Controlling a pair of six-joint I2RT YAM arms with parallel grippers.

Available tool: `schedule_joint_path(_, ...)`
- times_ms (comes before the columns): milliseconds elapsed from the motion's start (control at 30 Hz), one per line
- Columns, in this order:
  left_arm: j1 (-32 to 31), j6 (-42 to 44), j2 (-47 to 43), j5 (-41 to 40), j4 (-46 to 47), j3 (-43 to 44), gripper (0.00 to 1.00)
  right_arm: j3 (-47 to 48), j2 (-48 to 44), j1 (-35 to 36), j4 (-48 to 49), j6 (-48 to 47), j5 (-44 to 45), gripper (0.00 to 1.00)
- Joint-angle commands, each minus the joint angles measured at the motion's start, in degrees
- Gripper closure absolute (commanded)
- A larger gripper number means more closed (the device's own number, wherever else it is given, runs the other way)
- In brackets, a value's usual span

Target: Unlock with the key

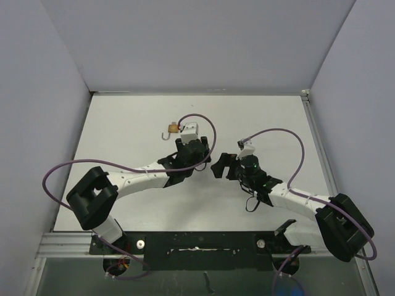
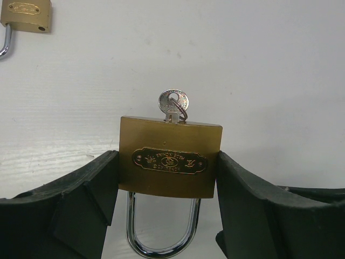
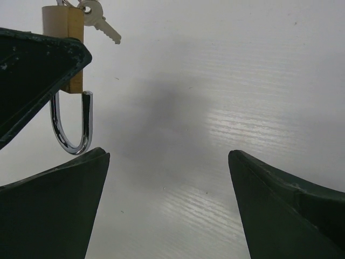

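Firmly, left fingers [image 2: 64, 210] clamp the brass padlock [image 2: 170, 159], key [image 2: 173, 102] inserted; right fingers [image 3: 48, 210] stand wide apart, empty.

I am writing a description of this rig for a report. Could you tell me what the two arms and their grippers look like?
The left arm and right arm both have white links with bulky black joint housings. A purple cable loops along each to a small white camera block. The fingers are dark, wedge-shaped pads.

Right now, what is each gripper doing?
Left gripper: closed on the rectangular brass padlock, silver key inserted.
Right gripper: open, holding nothing.
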Motion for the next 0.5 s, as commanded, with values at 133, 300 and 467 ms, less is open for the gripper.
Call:
schedule_joint_path(133, -0.2, -2.7, 1.6, -0.7, 2.0, 8.0, 1.00, -0.3, -1.2, 3.7, 8.6, -1.0, 6.8, 0.02)
schedule_joint_path(300, -0.2, -3.3, 2.1, 1.1, 1.9, 8.8, 1.00, -1.1, -1.3, 3.7, 10.9, -0.3, 6.0, 0.02)
schedule_joint_path(467, -0.3, -4.4, 1.4, 2.6, 2.2, 8.7, 1.00, -1.1, 0.2, 3.6, 12.6, 0.0, 6.4, 0.02)
